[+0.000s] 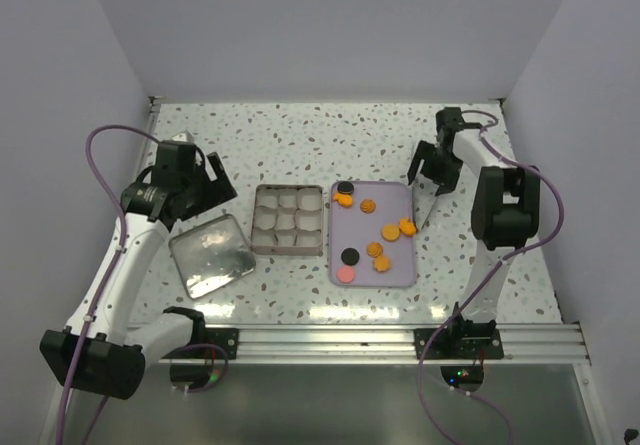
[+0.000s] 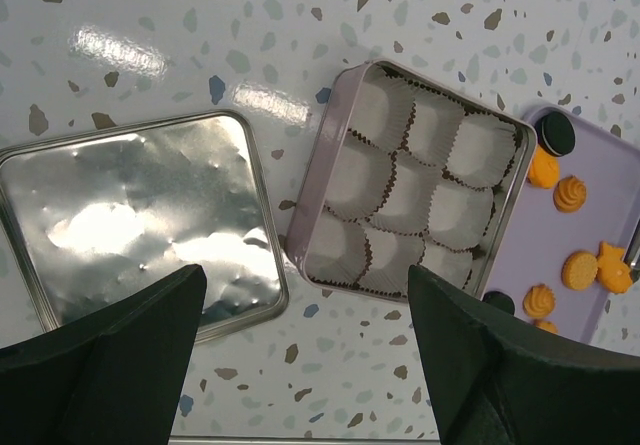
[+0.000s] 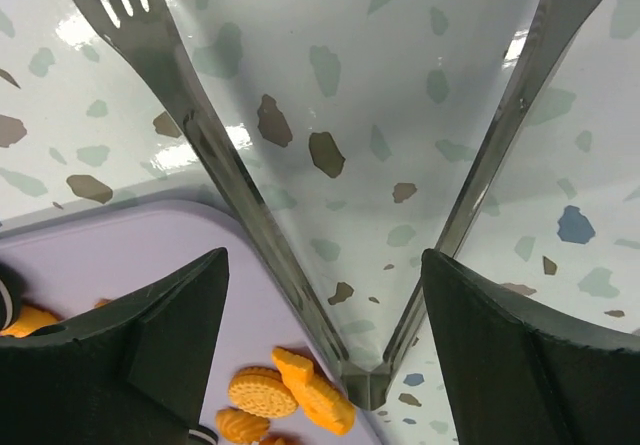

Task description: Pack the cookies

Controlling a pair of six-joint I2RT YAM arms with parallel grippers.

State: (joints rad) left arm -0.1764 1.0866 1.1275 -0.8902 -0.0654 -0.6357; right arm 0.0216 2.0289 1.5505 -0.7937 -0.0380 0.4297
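Note:
The cookies (image 1: 368, 206) lie loose on a lavender tray (image 1: 395, 197): several orange, two black (image 1: 350, 256) and one pink (image 1: 345, 275). A square tin (image 1: 258, 219) of white paper cups stands left of the tray, every cup empty. My left gripper (image 1: 185, 180) is open and empty, high over the table left of the tin (image 2: 320, 165). My right gripper (image 1: 435, 170) is open above metal tongs (image 1: 428, 205). In the right wrist view the tongs (image 3: 200, 115) lie spread in a V between my fingers (image 3: 150, 345) and touch neither. Orange cookies (image 3: 262, 393) lie by the tongs' hinge.
The tin's silver lid (image 1: 210, 255) lies flat left of the tin, also in the left wrist view (image 2: 130, 215). The tongs rest along the tray's right edge (image 3: 130, 255). White walls close the table at the back and sides; a metal rail runs along the near edge.

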